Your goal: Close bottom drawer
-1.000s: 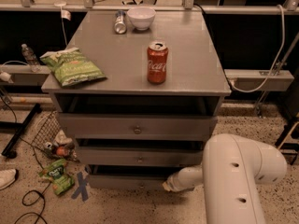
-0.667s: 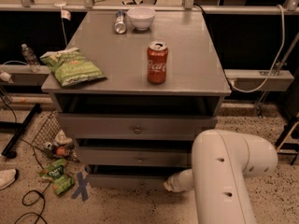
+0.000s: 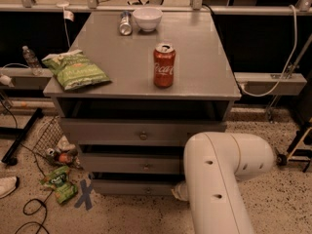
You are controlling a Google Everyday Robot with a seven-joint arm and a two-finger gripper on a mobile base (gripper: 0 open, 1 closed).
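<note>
The grey cabinet (image 3: 146,96) has three drawers, all pulled out a little. The bottom drawer (image 3: 131,187) is the lowest, a flat grey front just above the floor with a dark gap above it. My white arm (image 3: 219,179) fills the lower right and reaches down and left. My gripper (image 3: 179,191) is at the right end of the bottom drawer's front, mostly hidden behind the arm. Only a pale wrist part shows there, touching or nearly touching the panel.
On the cabinet top stand a red cola can (image 3: 164,65), a green chip bag (image 3: 75,70), a white bowl (image 3: 147,18) and a lying silver can (image 3: 125,23). On the floor to the left lie a wire basket (image 3: 51,135), trash, a green packet (image 3: 61,183) and a blue tape X (image 3: 85,195).
My arm's big elbow section has swung left, closer to the cabinet. The wrist has stayed at the bottom drawer's right end. The drawer front looks about the same.
</note>
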